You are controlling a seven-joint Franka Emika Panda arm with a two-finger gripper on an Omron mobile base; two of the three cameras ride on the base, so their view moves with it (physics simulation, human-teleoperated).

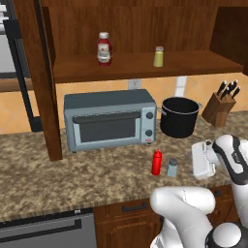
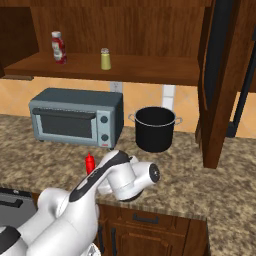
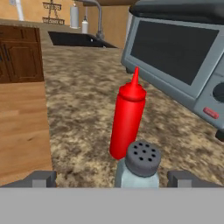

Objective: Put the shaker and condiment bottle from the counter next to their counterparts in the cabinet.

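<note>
On the speckled worktop (image 1: pixel 72 169) before the toaster oven (image 1: pixel 110 119), your tool (image 3: pixel 112 178) is spread wide, the upright shaker (image 3: pixel 138 168) right of centre ahead of its tips, the condiment bottle (image 3: pixel 127 119) just behind it.

The surface (image 1: pixel 72 169) looks like speckled brown stone, the cabinet (image 1: pixel 135 29) is dark smooth wood; the condiment bottle (image 3: pixel 127 118) looks smooth red plastic, the shaker (image 3: pixel 139 168) pale with matt grey cap, the toaster oven (image 1: pixel 110 118) grey metal
</note>
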